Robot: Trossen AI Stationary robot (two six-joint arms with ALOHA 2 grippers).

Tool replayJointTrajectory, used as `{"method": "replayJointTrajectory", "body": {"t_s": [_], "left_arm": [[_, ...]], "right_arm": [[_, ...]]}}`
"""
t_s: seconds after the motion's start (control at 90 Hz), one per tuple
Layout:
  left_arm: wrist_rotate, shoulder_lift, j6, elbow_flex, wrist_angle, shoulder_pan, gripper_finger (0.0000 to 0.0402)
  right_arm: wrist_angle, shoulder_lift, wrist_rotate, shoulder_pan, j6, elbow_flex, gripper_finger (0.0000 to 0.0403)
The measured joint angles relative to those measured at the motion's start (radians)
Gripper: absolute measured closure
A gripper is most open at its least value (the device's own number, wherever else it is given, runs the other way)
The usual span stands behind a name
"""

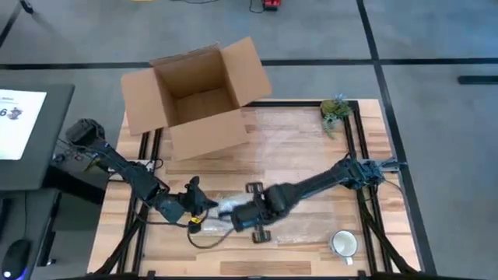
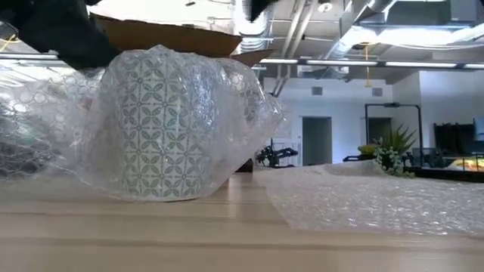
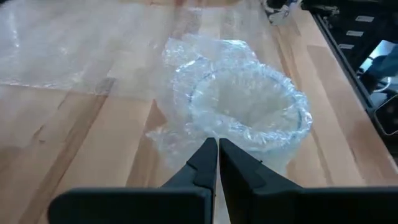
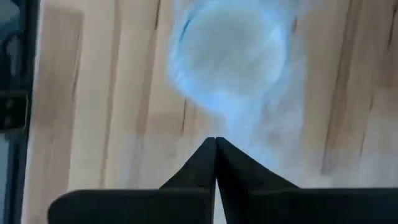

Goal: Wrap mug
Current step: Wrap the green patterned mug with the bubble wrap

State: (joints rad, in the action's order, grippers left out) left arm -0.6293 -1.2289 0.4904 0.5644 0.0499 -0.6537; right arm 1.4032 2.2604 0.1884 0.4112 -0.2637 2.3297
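Observation:
A patterned mug (image 2: 160, 128) stands upright on the wooden table, loosely covered in clear bubble wrap (image 2: 242, 106). In the high view it is the pale bundle (image 1: 226, 205) near the table's front, between my two grippers. My left gripper (image 1: 201, 204) is on its left side and shut on the wrap; the left wrist view shows the wrapped mug mouth (image 3: 249, 106) just past the fingertips (image 3: 217, 144). My right gripper (image 1: 243, 215) is on its right side, shut in the air above the wrap. My left gripper pinches the bubble wrap's edge (image 3: 214, 135) between its two fingers, at the side of the mug's rim. It comes slanting down from the table's left; one layer or several does not show. My right gripper has its shut fingertips in the air above the wrap, coming from the table's right.
An open cardboard box (image 1: 194, 97) stands at the far left of the table. A loose bubble wrap sheet (image 1: 288, 148) lies across the middle. A second mug (image 1: 343, 243) sits at the near right and a small plant (image 1: 336, 109) at the far right corner.

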Motion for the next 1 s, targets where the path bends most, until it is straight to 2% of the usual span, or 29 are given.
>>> {"method": "replayJointTrajectory", "body": {"t_s": [0.078, 0.267, 0.444, 0.633, 0.822, 1.0], "left_arm": [[0.006, 0.000, -0.009, 0.000, 0.022, 0.000, 0.0402], [0.024, 0.000, -0.084, 0.000, 0.146, -0.001, 0.0402], [0.028, 0.000, -0.107, 0.000, 0.150, 0.013, 0.0402], [0.080, -0.068, -0.087, 0.000, 0.157, 0.052, 0.0402], [0.128, -0.177, -0.088, 0.002, 0.247, 0.100, 0.0402], [0.176, -0.215, -0.119, 0.003, 0.317, 0.140, 0.0402]], "right_arm": [[-0.004, -0.002, 0.010, 0.018, -0.034, -0.051, 0.0403], [-0.105, -0.021, 0.045, 0.036, -0.093, -0.277, 0.0403], [-0.425, -0.113, 0.074, 0.010, -0.110, -0.546, 0.0403], [-0.726, -0.263, 0.201, -0.009, -0.154, -0.770, 0.0403], [-0.998, -0.333, 0.209, -0.009, -0.109, -0.879, 0.0403], [-1.084, -0.316, 0.176, -0.008, -0.062, -0.883, 0.0403]]}}
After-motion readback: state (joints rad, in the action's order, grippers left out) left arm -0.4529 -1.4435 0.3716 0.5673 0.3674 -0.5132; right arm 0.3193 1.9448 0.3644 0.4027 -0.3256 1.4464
